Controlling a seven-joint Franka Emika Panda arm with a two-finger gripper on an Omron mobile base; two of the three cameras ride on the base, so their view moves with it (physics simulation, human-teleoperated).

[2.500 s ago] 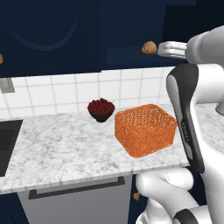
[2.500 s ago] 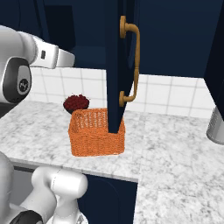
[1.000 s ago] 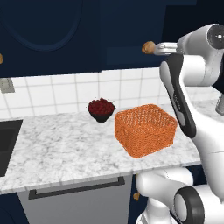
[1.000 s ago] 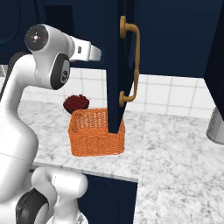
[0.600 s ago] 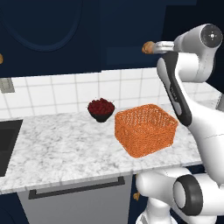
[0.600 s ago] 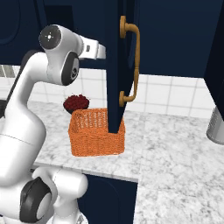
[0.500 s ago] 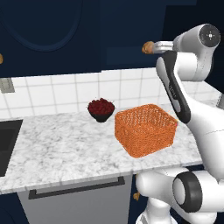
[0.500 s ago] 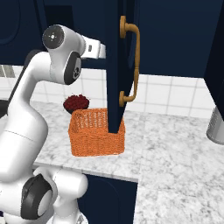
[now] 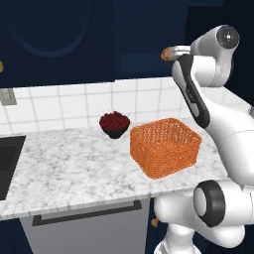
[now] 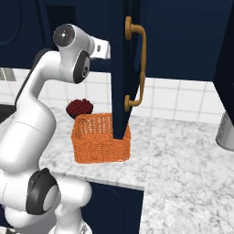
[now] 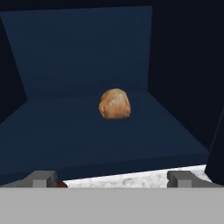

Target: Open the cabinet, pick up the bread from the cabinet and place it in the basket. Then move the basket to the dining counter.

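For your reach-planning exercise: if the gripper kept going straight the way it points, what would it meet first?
Probably the bread, lying centred on the cabinet shelf ahead of the open gripper; nothing shows between them, though depth is unclear.

I'm looking into a home kitchen, a rendered one. A marble tabletop runs under a white tiled wall, with a dark sink set in at the left. Navy wall cabinets with a brass handle hang above, and a bowl of red berries sits by an orange mesh basket.
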